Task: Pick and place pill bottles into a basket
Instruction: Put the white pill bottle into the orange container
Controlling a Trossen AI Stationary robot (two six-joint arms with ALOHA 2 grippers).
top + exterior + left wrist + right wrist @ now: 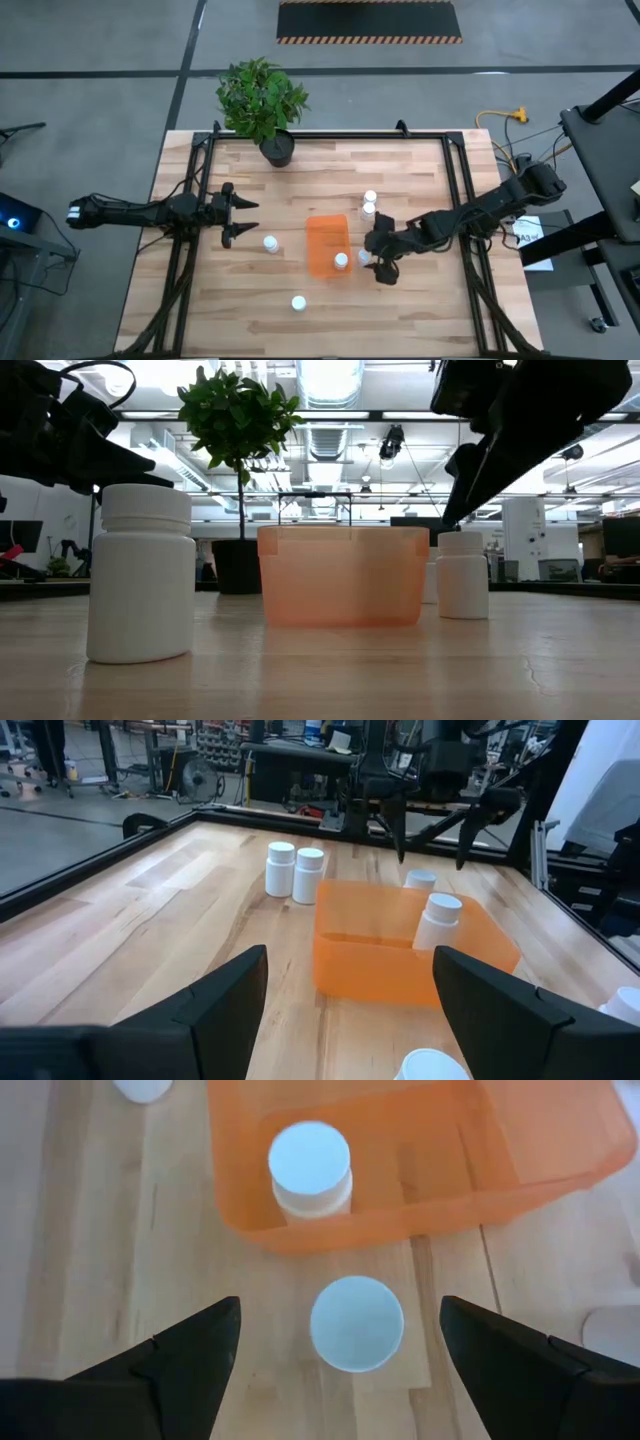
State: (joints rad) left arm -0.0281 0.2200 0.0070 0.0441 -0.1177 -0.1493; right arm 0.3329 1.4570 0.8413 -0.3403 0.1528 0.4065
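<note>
The orange basket [327, 245] sits mid-table with one pill bottle [310, 1165] upright inside it. A second bottle [356, 1323] stands on the wood just outside the basket's right wall. My right gripper [374, 252] hovers over that bottle, slanting down and open, with a finger out on either side and not touching it. Two bottles [369, 204] stand together beyond the basket. Single ones stand at the basket's left [270, 243] and toward the near edge [298, 302]. My left gripper [240, 218] waits open at the table's left.
A black pot with a green plant [263, 100] stands at the table's far edge. Black frame rails [200, 180] run along the left, right and far sides of the wooden top. A single bottle stands in front of the basket toward the near edge.
</note>
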